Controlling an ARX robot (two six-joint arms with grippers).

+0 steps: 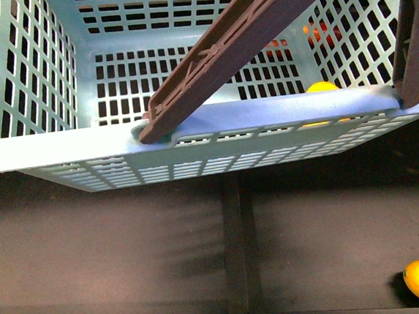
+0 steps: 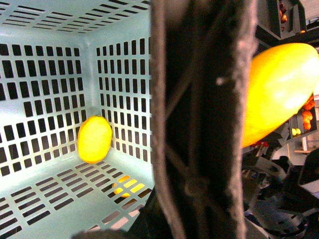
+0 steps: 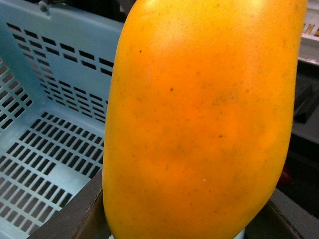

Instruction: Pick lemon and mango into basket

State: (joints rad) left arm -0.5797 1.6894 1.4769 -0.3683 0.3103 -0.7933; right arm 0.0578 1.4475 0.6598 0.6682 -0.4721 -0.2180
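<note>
Your lemon [image 2: 94, 139] sits lower right inside the basket [image 2: 91, 74]. The mango [image 3: 199, 119] fills the right wrist view, perhaps gripped; jaws cannot be told.

No text, label, brand, number or sign can be read in any of the three views. The basket [image 1: 62, 148], its brown handles [image 1: 244, 44], the mango [image 3: 199, 124] and the lemon [image 2: 94, 139] all show plain, unmarked surfaces. The small shapes at the upper right of the left wrist view are too blurred to tell.
</note>
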